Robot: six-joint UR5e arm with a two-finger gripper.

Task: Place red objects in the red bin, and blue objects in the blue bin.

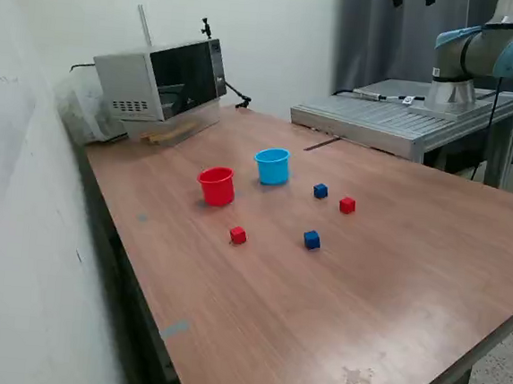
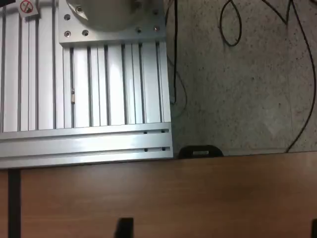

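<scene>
A: Table (image 1: 392,285) check: we see red bin (image 1: 216,187) beside blue bin (image 1: 273,166), four cubes loose nearby.
B: Gripper? It's open; only fingertips (image 2: 124,227) show.

You see a microwave (image 1: 162,85) at the wooden desk's (image 1: 318,314) far corner, a ribbed metal platform (image 1: 384,122) beyond it, black cables (image 2: 230,25) on the speckled floor (image 2: 247,89).
</scene>
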